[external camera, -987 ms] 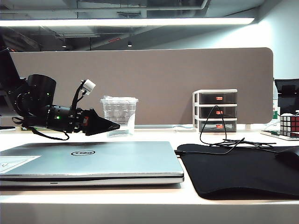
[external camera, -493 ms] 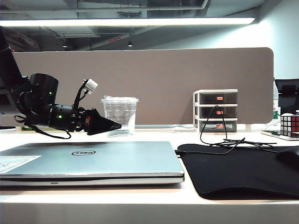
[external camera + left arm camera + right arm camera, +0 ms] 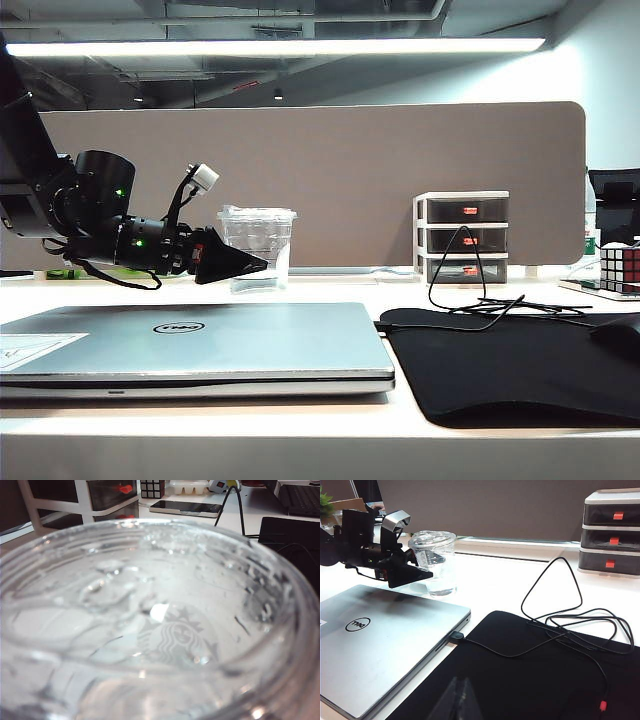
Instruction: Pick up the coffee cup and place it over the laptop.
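Desk (image 3: 330, 292): coffee cup (image 3: 258, 250) partly behind left pincer (image 3: 258, 266).

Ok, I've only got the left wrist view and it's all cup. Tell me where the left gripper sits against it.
Observer: In the exterior view, the left gripper is level with the coffee cup, its tips overlapping the cup's left side.
Operator: Say whether the cup is off the table.
Observer: No. The right wrist view shows it standing on the table, just behind the laptop.
Operator: Report the right gripper.
Observer: The right gripper is shut, over the black mouse mat, away from the cup.
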Motion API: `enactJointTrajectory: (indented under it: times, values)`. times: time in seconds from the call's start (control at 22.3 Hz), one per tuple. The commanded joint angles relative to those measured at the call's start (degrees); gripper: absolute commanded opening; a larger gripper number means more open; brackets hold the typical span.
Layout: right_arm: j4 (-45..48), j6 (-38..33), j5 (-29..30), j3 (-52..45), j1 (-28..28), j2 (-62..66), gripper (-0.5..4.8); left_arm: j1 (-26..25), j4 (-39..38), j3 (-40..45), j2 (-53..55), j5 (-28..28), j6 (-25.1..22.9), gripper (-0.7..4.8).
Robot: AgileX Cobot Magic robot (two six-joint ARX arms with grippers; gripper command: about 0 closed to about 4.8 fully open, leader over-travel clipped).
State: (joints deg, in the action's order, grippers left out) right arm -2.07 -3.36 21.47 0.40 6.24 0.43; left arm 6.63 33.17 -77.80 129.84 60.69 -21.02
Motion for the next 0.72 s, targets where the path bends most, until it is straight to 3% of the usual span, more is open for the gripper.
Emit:
enactJointTrajectory:
  times: [0.04, 0.72]
  values:
    - [0.57, 0.39, 0.07, -0.37, 0.02, 0.09, -0.08, 0.76, -0.28, -1.01, -0.11, 0.39, -1.11, 4.79]
    - [0.57, 0.39, 0.11, -0.35, 0.02, 0.07, -0.09, 3.23, -3.98, -4.26, 1.42, -2.82, -2.40, 4.79]
